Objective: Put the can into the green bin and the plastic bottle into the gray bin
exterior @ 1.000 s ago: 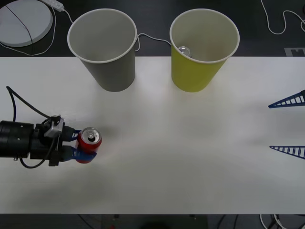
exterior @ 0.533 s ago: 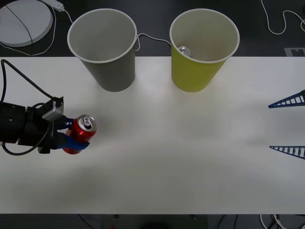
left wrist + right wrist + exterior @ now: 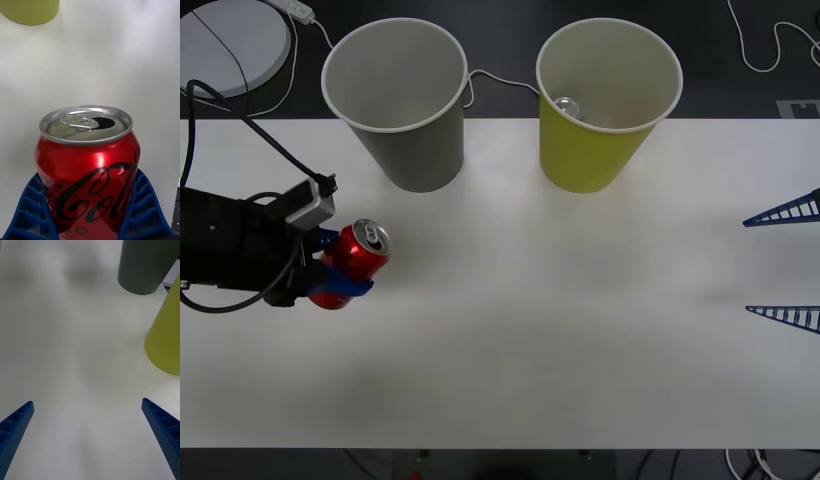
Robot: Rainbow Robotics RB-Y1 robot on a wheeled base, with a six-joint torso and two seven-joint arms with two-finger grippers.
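My left gripper point(image 3: 345, 270) has its jaws clamped on the small red drink can point(image 3: 358, 255), tilted, at the left side of the white desk point(image 3: 580, 320). My right gripper point(image 3: 783, 262) waits at the right edge, jaws apart.

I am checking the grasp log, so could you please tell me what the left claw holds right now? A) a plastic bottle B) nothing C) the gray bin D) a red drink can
D: the left claw is shut on the red drink can, its blue fingers hugging both sides.
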